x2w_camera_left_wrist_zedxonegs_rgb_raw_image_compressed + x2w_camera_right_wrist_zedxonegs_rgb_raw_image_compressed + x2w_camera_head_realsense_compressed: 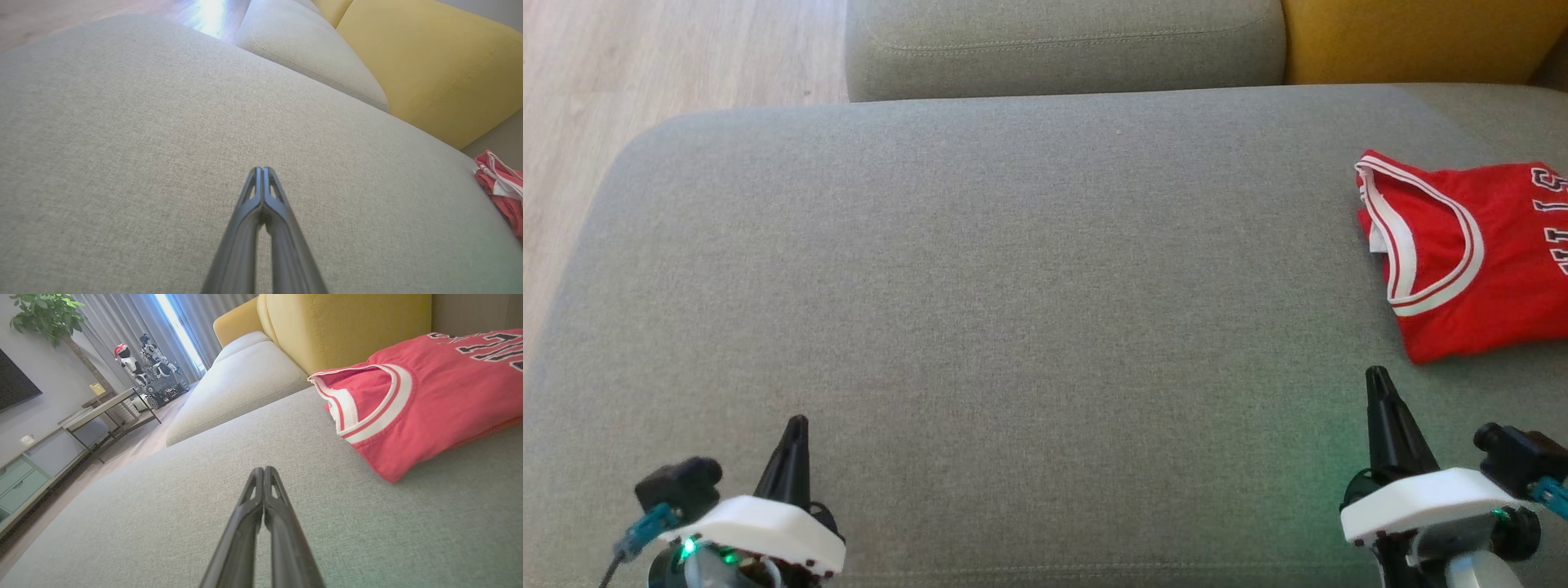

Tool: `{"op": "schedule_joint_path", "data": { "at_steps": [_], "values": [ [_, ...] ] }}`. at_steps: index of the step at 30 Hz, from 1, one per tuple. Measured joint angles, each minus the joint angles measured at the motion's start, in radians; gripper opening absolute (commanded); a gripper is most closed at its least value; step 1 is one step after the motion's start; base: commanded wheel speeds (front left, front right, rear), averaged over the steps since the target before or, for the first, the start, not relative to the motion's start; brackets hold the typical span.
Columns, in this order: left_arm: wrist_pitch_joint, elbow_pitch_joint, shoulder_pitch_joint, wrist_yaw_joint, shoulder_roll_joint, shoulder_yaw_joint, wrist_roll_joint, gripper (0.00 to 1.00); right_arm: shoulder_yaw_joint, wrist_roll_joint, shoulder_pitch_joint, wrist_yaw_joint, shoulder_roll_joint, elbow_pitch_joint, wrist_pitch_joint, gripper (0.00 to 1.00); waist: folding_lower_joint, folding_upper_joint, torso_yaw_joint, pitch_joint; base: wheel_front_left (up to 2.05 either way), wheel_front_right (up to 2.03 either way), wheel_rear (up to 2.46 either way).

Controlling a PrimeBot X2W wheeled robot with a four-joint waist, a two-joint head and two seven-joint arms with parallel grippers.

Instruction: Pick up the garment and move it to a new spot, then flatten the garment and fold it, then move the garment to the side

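The jersey (1478,253) is lying folded, apparently set aside already, leaving you nothing; right gripper (1376,376) near it, left gripper (796,425) well apart, both are sitting pinched shut, empty.

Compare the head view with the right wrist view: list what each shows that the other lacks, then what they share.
Head view, not the wrist view: the left gripper, shut, at lower left above the grey seat. Right wrist view, not the head view: a potted plant, curtains, robot figures, a table and a drawer cabinet. Shared: the red jersey lying on the seat, the yellow cushion, and the right gripper, shut.
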Motion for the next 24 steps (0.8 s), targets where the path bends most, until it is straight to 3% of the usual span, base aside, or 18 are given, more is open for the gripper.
{"op": "schedule_joint_path", "data": {
  "at_steps": [24],
  "values": [
    [0.069, -0.007, -0.011, -0.035, -0.028, 0.065, -0.242, 0.00, -0.016, 0.288, -0.022, 0.000, -0.001, 0.015, 0.034, 0.00, 0.0000, 0.0000, -0.003, -0.006, 0.00, 0.00, 0.00]
  ]
}}
